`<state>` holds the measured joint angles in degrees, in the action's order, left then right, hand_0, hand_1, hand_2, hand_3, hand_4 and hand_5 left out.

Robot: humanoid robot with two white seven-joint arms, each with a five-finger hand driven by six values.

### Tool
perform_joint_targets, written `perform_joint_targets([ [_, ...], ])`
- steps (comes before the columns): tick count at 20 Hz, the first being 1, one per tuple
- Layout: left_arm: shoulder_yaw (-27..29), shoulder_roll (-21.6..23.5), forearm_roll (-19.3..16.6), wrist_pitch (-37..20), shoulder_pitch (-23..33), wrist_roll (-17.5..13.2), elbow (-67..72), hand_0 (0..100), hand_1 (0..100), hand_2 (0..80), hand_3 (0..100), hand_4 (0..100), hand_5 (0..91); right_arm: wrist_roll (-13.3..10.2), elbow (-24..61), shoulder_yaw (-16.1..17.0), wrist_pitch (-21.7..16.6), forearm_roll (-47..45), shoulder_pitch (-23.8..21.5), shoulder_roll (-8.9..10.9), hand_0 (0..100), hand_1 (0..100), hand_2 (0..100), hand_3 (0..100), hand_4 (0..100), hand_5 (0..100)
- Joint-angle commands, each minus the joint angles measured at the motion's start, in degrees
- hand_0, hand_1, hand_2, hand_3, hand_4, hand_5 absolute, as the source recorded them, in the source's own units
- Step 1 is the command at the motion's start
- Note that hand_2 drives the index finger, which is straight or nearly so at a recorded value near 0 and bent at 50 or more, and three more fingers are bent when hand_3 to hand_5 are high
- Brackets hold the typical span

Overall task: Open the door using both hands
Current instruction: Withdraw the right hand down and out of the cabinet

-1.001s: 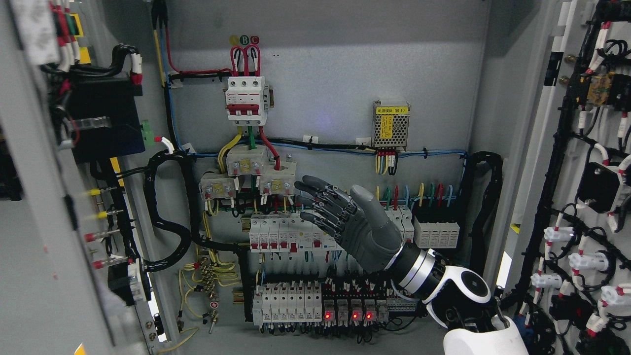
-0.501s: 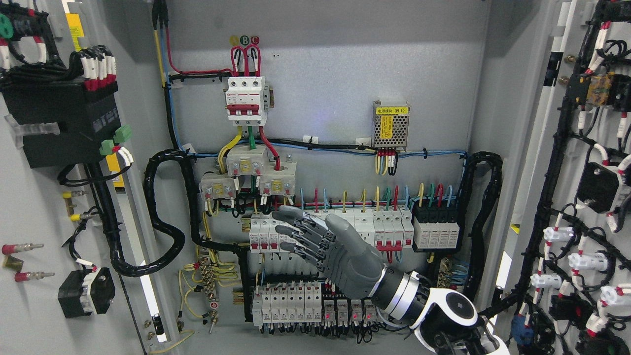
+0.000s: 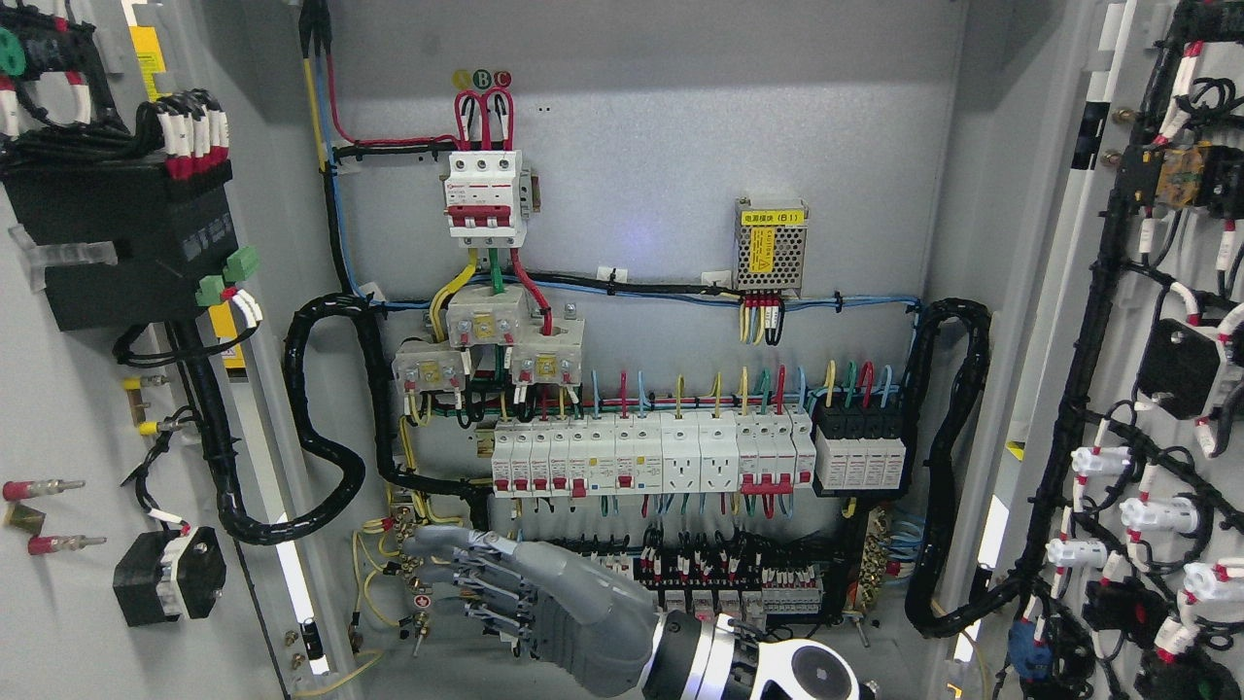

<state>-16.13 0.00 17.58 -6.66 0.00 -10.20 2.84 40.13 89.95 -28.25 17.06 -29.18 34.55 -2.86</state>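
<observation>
Standing wide open, the left door (image 3: 87, 408) and right door (image 3: 1147, 389) flank the cabinet's wiring panel (image 3: 680, 194). Low in front of the bottom breaker row (image 3: 680, 583), the right hand (image 3: 544, 603) reaches leftward, fingers (image 3: 457, 564) spread and holding nothing, near the yellow wires (image 3: 374, 583).

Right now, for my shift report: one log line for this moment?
doors: both open | right hand: open, empty, low before cabinet interior | left hand: out of view

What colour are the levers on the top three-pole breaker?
Red, on the white breaker; clearest in the head view.
</observation>
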Motion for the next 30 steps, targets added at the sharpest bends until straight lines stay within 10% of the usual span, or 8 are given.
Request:
perform_joint_targets([
  [1, -0.04, 1.14, 0.00, -0.02, -1.67, 0.00, -0.02, 0, 0, 0.0, 0, 0, 0.0, -1.37, 2.51, -12.61, 0.16, 0.09, -2.03, -4.52, 20, 12, 0, 0, 0, 0],
  [30, -0.04, 1.23, 0.00, -0.02, -1.67, 0.00, -0.02, 0, 0, 0.0, 0, 0, 0.0, -6.38, 2.68, -21.84, 1.49, -0.09, 2.36, -6.28, 20, 12, 0, 0, 0, 0],
])
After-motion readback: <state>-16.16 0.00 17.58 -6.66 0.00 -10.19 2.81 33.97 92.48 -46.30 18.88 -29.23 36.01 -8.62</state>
